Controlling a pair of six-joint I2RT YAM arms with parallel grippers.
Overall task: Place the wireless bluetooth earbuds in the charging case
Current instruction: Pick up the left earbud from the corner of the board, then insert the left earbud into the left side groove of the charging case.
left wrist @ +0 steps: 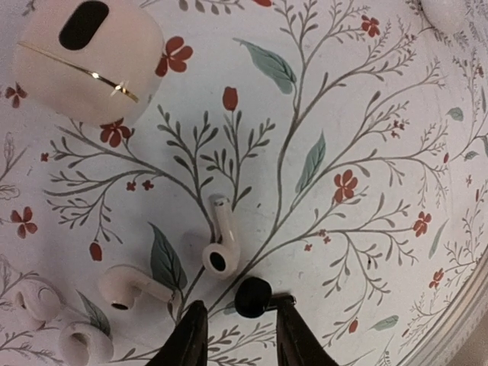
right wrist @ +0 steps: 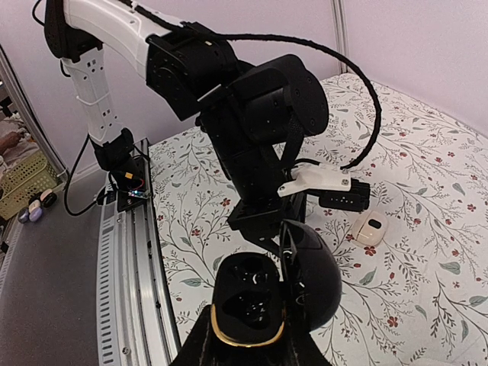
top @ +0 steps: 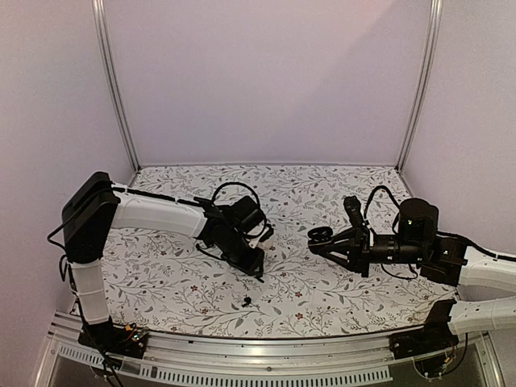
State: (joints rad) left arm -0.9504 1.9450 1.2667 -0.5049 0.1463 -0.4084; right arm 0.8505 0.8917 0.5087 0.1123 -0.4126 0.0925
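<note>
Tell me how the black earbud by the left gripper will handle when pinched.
Smooth and rounded, the black earbud may slip from the left gripper. Dwarfed by it, probably very light. Nudged, its head might roll.

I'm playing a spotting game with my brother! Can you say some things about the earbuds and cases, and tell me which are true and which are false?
1. The black case between the right fingers has its lid open. True.
2. The white case has its lid up. False: the white case is closed.
3. A black earbud sits between the left fingers. True.
4. All the earbuds are tucked away in cases. False: white earbuds lie loose on the table.
</note>
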